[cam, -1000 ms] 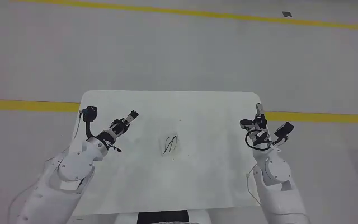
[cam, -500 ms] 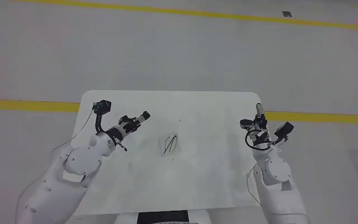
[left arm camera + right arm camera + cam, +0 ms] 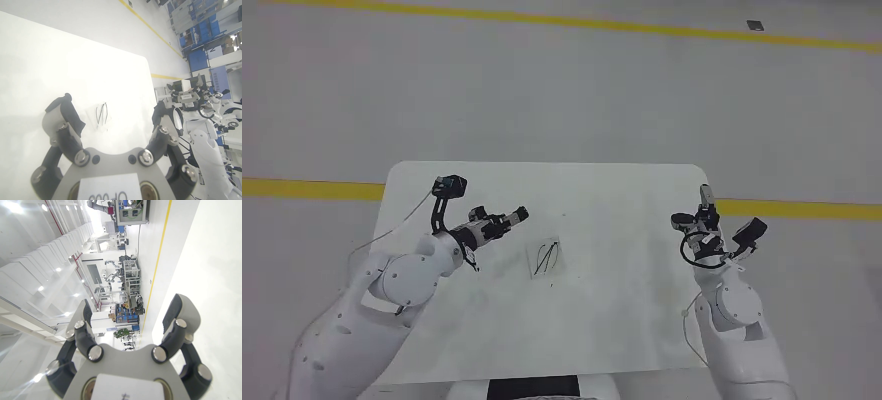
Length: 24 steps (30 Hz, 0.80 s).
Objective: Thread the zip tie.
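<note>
Thin black zip ties (image 3: 547,257) lie on or in a clear, square piece of plastic near the middle of the white table (image 3: 622,310); the left wrist view shows them as dark curved strands (image 3: 102,115). My left gripper (image 3: 519,214) hovers just left of them, open, with nothing between its fingers (image 3: 65,111). My right gripper (image 3: 704,195) is held up at the table's right edge, pointing away from the table, open and empty (image 3: 132,308).
The table's rounded far right corner (image 3: 146,60) is well beyond the ties. A yellow floor line (image 3: 802,208) runs behind the table. Bare tabletop surrounds the ties and their plastic on all sides.
My left arm has swung right across the table, bringing its gripper from the left side to just beside the zip ties. The right arm has not moved.
</note>
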Each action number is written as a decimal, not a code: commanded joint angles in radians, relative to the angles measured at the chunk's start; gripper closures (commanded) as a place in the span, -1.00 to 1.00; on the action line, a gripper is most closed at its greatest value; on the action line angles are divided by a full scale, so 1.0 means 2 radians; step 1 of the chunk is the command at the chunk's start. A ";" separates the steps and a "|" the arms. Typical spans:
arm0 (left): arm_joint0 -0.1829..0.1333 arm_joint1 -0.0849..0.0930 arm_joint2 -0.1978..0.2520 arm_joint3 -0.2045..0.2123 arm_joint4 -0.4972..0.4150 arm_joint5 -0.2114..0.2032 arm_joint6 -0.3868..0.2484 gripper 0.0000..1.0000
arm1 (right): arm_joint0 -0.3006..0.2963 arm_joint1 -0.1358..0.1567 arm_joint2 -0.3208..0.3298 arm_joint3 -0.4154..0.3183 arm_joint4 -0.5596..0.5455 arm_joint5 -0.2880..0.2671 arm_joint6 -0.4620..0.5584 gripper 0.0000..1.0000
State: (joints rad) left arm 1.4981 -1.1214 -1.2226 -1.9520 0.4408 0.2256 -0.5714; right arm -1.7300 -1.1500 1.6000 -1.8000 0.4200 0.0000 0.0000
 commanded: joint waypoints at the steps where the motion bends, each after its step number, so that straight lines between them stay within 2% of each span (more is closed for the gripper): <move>1: -0.001 0.000 0.001 -0.001 0.004 -0.002 -0.001 -1.00 | 0.000 0.000 0.000 0.000 0.000 0.000 0.000 -1.00; 3: -0.005 0.001 0.007 -0.001 0.018 -0.004 -0.006 -1.00 | 0.000 0.000 0.000 0.000 0.000 0.000 0.000 -1.00; 4: -0.012 0.001 0.015 -0.001 0.038 0.000 -0.018 -1.00 | 0.000 0.000 0.000 0.000 0.000 0.000 0.000 -1.00; 9: -0.049 0.001 0.053 -0.004 0.103 0.027 -0.071 -1.00 | 0.000 0.000 0.000 0.000 0.000 0.000 0.000 -1.00; 11: -0.064 0.000 0.064 0.000 0.122 0.040 -0.096 -1.00 | 0.000 0.000 0.000 0.000 0.000 0.000 0.000 -1.00; 12: -0.068 0.000 0.068 -0.001 0.129 0.047 -0.098 -1.00 | 0.000 0.000 0.000 0.000 0.000 0.000 0.000 -1.00; 24: -0.071 0.000 0.072 -0.001 0.137 0.048 -0.101 -1.00 | 0.000 0.000 0.000 0.000 0.000 0.000 0.000 -1.00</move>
State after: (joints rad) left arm 1.3561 -1.1214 -1.0786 -1.9530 0.7155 0.3208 -0.7739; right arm -1.7300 -1.1500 1.6000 -1.8000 0.4200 0.0000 0.0000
